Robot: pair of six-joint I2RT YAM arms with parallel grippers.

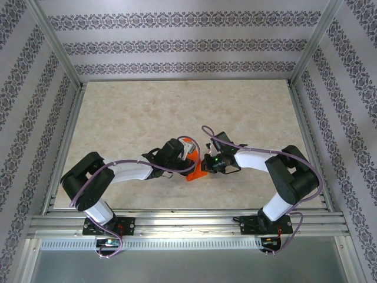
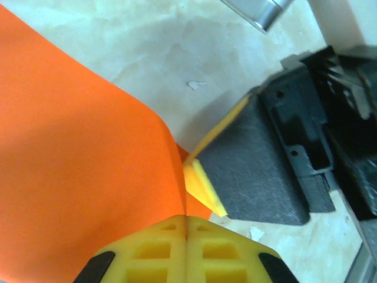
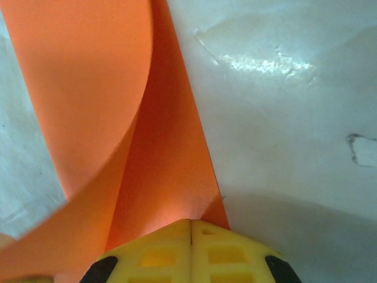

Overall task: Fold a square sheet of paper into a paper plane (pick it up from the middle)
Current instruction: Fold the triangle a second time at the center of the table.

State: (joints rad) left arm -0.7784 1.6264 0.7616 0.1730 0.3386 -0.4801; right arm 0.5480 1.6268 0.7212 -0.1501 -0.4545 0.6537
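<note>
The paper [image 2: 76, 165] is bright orange, tool fingers [image 2: 153, 253] yellow, table [image 1: 135, 124] marbled beige, walls [image 1: 182, 44] grey floral-striped.

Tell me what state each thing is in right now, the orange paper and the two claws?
Paper: curled over, not flat, pinched by both grippers.
Left gripper: shut on the paper.
Right gripper: shut on the paper.

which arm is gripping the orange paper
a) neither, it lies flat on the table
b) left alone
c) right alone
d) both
d: in each wrist view the yellow jaws are shut, left jaws and right jaws alike, with the paper running into the seam between them.
</note>
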